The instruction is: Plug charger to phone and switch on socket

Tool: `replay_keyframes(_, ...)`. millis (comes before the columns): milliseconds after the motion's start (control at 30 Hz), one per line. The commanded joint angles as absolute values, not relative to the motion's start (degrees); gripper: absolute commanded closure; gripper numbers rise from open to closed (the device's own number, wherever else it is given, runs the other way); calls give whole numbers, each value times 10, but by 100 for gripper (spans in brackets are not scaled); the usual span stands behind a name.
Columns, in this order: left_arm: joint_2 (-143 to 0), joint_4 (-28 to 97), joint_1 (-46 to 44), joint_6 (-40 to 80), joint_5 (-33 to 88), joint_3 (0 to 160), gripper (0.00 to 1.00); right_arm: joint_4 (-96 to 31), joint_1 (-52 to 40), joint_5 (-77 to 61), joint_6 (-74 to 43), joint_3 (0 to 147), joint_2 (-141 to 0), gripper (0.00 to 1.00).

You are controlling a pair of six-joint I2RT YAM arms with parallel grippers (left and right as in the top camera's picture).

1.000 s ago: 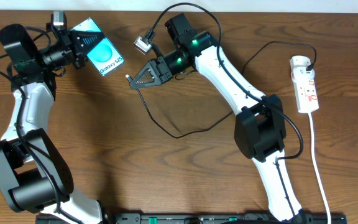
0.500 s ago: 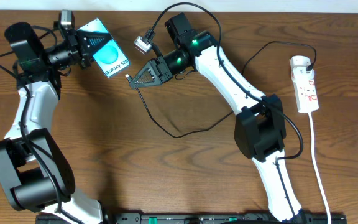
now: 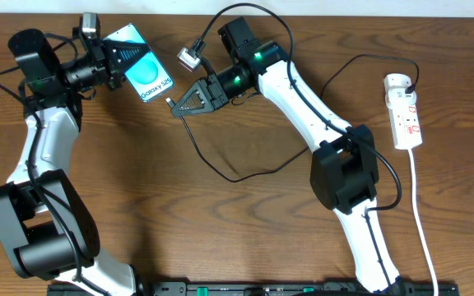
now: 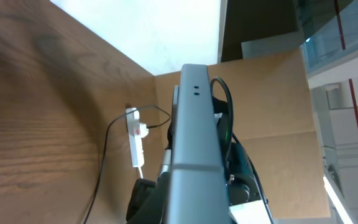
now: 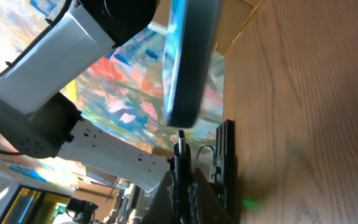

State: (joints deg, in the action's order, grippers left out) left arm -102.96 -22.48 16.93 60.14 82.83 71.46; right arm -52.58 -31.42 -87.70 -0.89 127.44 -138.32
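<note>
The phone (image 3: 148, 76), teal screen up, hangs tilted above the table's back left with my left gripper (image 3: 122, 60) shut on its left end. In the left wrist view it is a grey slab (image 4: 194, 143) seen edge-on that hides the jaws. My right gripper (image 3: 177, 104) is shut on the charger's plug tip (image 3: 169, 102), which sits just right of the phone's lower end with a small gap. In the right wrist view the plug (image 5: 180, 146) points up at the phone's edge (image 5: 188, 62). The black charger cable (image 3: 237, 177) loops across the table to the socket (image 3: 406, 111) at the far right.
The socket's white cord (image 3: 422, 238) runs down the right side toward the front edge. A grey camera with a black lead is mounted by the right wrist. The left wrist view shows the socket (image 4: 135, 140) far off and a cardboard wall (image 4: 272, 93) behind.
The left arm has carried the phone a little to the right, toward the plug tip. The right arm and the charger have stayed put.
</note>
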Motion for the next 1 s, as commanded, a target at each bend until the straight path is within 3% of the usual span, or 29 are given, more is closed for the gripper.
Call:
replay_keyframes(0,-1030,-228,169,581,823,700,93,-524,-316,-894,-13,1276,-1379,99)
replay_keyframes(967,-1030,-276,169,583,837,687,93,-516,-316,-893,-17,1276,-1379,99)
